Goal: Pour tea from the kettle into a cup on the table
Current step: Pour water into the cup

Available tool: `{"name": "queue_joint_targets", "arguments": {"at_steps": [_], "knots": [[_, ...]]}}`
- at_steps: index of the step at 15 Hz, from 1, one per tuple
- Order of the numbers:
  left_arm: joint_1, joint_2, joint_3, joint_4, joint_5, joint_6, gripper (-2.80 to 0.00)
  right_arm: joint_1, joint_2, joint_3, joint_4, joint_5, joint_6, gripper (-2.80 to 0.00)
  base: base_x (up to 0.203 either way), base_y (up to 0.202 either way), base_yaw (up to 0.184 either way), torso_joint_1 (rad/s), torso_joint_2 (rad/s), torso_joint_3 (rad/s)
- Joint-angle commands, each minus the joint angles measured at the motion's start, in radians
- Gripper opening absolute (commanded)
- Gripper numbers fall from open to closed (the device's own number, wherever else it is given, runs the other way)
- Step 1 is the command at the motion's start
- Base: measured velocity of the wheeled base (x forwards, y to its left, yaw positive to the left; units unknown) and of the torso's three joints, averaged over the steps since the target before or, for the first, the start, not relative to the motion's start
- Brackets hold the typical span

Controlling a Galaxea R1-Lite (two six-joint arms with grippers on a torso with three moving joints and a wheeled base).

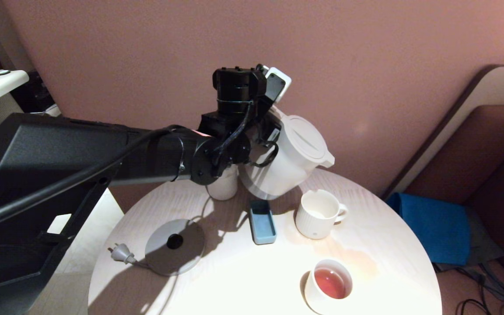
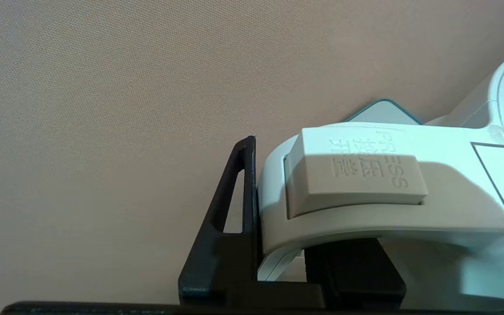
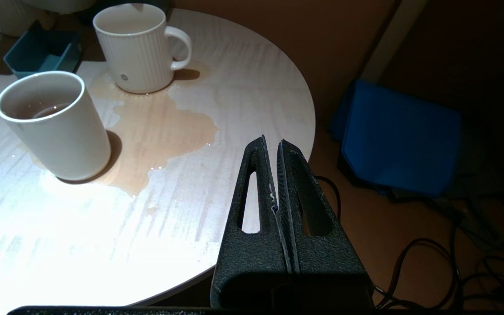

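Observation:
The white kettle [image 1: 298, 155] hangs tilted above the table [image 1: 234, 280], its spout [image 1: 328, 159] over the ribbed cup [image 1: 319, 214] with the ear handle. My left gripper [image 1: 271, 127] is shut on the kettle's handle [image 2: 365, 218], one black finger [image 2: 245, 197] pressed against its side. No stream of tea shows. Reddish tea [image 1: 330, 282] fills a plainer white cup [image 1: 327, 286], and a brown puddle [image 3: 160, 127] spreads between the two cups. My right gripper [image 3: 271, 146] is shut and empty off the table's edge.
The grey kettle base [image 1: 174, 247] with its plug [image 1: 120, 253] lies on the table's left part. A blue tray [image 1: 263, 226] sits beside the ribbed cup, and a white tumbler [image 1: 223, 186] stands behind my arm. A blue bag [image 1: 438, 227] and cables lie on the bench seat.

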Motion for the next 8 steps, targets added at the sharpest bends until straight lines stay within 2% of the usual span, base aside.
{"name": "queue_joint_targets", "arguments": {"at_steps": [1,8], "knots": [[-0.001,0.001,0.005,-0.001,0.003,0.016,-2.80,0.000,0.001,0.000,0.000,0.001,0.000,-2.80,0.000,0.000,0.000,0.000,0.00,0.000],[-0.001,-0.011,0.062,0.000,0.002,0.128,-2.80,0.000,0.001,0.000,0.000,0.001,0.000,-2.80,0.000,0.000,0.000,0.000,0.00,0.000]]}}
